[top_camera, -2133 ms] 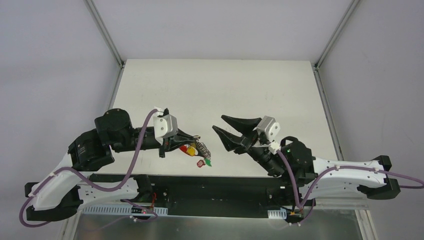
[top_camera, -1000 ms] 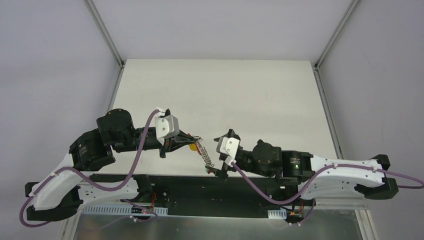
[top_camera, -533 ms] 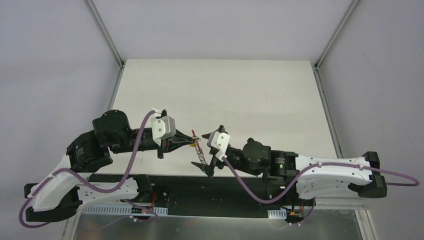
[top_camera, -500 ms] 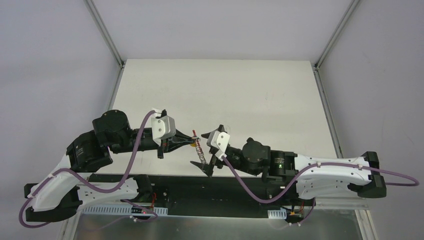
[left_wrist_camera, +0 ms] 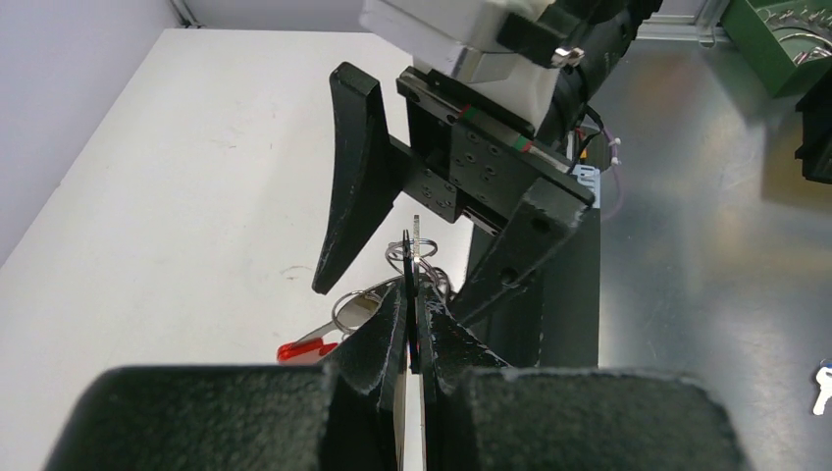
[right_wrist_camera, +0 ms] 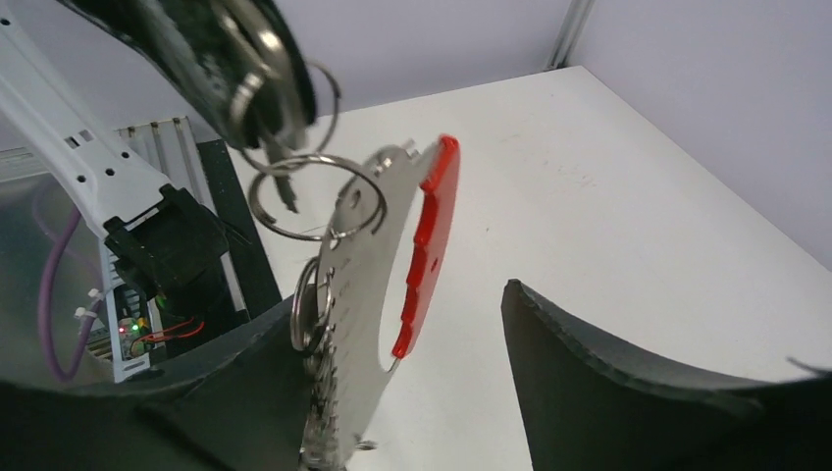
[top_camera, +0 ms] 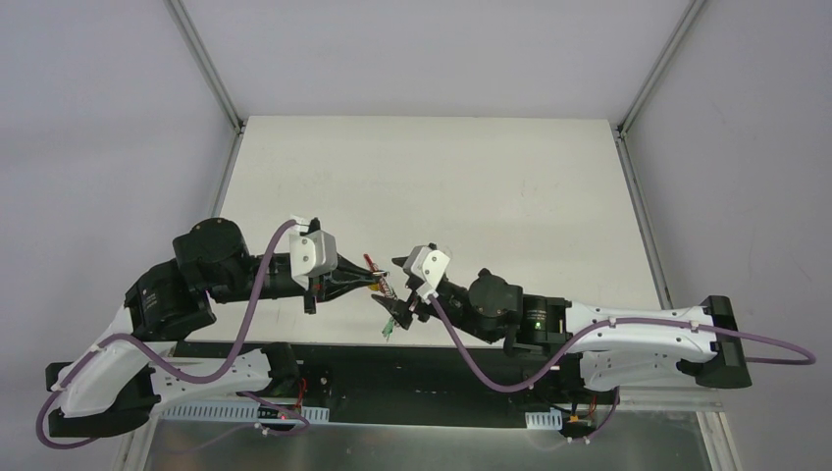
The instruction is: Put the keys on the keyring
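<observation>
The keyring (right_wrist_camera: 427, 245) hangs above the counter's (top_camera: 442, 177) near edge, left of middle, its ringed end clenched in the left fingers (left_wrist_camera: 378, 343), while the right fingers (right_wrist_camera: 628, 383) stand released, spread either side of it.

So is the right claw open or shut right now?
Open. The right gripper's two fingers stand wide apart in its wrist view, with the red keyring in the gap between them.

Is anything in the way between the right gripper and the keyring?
Nothing visible. The keyring already hangs in the gap inside the open right gripper, one finger on either side of it, with its upper end held by the shut left gripper.
</observation>
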Robot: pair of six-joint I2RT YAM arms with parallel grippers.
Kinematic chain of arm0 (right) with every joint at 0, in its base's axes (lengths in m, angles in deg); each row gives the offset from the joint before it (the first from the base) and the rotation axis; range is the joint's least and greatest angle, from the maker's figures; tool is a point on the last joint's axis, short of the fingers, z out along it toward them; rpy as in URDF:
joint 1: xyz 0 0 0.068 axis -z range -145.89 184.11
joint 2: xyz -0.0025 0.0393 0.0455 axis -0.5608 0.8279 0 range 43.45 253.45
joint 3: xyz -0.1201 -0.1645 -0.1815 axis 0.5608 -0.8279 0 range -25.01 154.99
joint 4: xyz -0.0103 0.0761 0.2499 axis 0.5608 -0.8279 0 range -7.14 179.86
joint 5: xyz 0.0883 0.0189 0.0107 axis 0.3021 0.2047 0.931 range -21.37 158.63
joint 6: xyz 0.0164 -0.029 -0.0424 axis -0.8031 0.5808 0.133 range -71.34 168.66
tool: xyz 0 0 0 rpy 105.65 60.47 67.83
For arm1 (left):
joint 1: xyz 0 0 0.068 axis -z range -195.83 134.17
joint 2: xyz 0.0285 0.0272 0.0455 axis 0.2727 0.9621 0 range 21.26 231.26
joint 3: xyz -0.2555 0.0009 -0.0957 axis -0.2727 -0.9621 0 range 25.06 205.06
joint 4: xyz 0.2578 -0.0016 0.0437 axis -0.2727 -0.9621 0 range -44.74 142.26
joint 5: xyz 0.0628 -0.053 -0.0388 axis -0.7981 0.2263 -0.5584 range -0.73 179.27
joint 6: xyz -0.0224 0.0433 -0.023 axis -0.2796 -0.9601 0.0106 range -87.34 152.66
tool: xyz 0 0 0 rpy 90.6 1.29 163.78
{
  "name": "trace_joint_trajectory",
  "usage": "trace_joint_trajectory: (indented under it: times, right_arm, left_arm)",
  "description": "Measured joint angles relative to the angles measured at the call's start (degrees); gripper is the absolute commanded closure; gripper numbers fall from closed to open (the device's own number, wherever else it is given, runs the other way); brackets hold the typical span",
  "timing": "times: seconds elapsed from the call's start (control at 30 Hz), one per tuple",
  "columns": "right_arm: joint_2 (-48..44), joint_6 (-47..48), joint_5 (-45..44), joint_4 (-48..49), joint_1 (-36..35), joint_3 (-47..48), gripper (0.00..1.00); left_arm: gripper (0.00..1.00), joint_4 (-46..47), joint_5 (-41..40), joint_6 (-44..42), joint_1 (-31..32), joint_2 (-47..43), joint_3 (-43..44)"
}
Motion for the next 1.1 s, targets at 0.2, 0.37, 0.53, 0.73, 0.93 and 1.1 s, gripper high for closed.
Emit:
trace_joint_trajectory:
  times: [0.2, 0.37, 0.53, 0.73, 0.93, 1.1]
  right_arm:
    - [0.11, 0.42, -0.92, 0.96, 0.83, -1.46, 0.79]
    - [-0.22, 0.81, 0.44, 3.32, 1.11, -3.19, 1.00]
    - [-2.43, 0.96, 0.63, 4.42, 1.40, -5.22, 1.00]
    - [-6.54, 1.22, -0.70, 4.44, 1.60, -7.21, 1.00]
    - [-9.99, 2.60, -3.54, 4.70, 1.70, -7.21, 1.00]
    - [-10.19, 3.41, -6.93, 2.14, 3.17, -6.34, 1.00]
  left_arm:
    - [1.00, 0.00, 0.90, 0.02, 0.00, -1.01, 0.00]
    - [0.94, -0.15, 0.55, 0.02, -0.02, -1.01, -0.09]
    - [0.69, 0.09, 0.15, -0.04, 0.00, -1.11, -0.09]
    - [0.49, 0.46, -4.11, 0.04, 0.00, -1.07, -0.11]
    - [0.43, 0.46, -8.26, 0.17, 0.00, -0.02, -0.11]
    - [0.42, 0.44, -11.30, 0.20, 0.00, 0.55, -0.13]
